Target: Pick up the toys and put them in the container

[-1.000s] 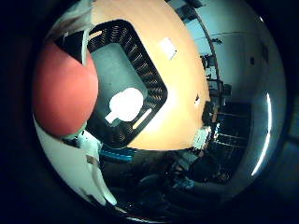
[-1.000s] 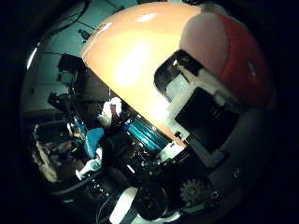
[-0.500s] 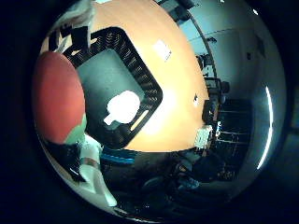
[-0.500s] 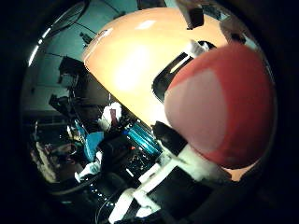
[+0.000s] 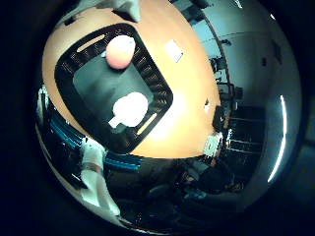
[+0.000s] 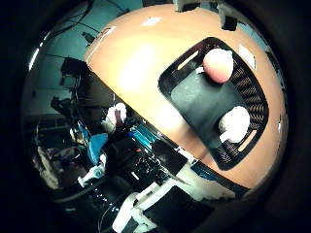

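Robot hand (image 5: pixel 96 177) shows too little to tell its spread; nothing held. Round pink-red toy ball (image 5: pixel 120 51) lies in the black slotted container (image 5: pixel 160 96) beside a white toy (image 5: pixel 129 109), and might roll.

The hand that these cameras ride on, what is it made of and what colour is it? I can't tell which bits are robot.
Only pieces of the hand show, at the edges of both palm views. They are blocky white shells with rounded corners, fitted around black housings. One long white piece seems to have a darker band across it. No markings can be made out.
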`<act>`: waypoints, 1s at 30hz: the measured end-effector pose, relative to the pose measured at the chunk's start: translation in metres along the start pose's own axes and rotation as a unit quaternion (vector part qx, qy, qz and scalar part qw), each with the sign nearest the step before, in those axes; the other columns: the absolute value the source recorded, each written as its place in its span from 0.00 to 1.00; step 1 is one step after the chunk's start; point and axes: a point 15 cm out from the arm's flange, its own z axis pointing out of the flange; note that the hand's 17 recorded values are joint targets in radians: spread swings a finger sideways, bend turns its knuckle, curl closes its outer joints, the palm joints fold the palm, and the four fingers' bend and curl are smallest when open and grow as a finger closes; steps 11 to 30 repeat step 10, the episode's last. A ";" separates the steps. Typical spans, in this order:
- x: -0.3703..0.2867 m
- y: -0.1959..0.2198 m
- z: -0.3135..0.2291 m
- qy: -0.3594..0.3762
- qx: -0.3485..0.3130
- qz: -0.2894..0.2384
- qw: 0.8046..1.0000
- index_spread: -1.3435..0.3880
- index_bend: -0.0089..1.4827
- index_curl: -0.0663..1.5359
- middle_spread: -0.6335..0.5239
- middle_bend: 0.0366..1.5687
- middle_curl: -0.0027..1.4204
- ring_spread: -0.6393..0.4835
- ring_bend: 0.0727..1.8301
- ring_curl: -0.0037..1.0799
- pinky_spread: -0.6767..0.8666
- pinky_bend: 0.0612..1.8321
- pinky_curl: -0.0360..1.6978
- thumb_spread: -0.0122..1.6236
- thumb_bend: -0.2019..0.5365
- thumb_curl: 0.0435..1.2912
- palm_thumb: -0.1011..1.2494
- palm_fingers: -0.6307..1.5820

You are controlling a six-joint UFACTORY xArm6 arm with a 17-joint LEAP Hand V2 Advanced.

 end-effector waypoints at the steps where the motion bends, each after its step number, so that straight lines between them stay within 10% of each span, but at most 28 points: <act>1: 0.000 0.000 0.000 0.000 0.000 0.000 1.000 0.53 0.12 0.25 0.48 0.23 0.29 0.56 0.32 0.32 0.77 0.33 0.36 0.62 0.24 0.20 0.42 0.38; 30: 0.000 0.000 0.000 0.001 -0.001 -0.004 1.000 0.53 0.11 0.22 0.48 0.22 0.26 0.57 0.31 0.27 0.77 0.33 0.32 0.62 0.24 0.20 0.42 0.39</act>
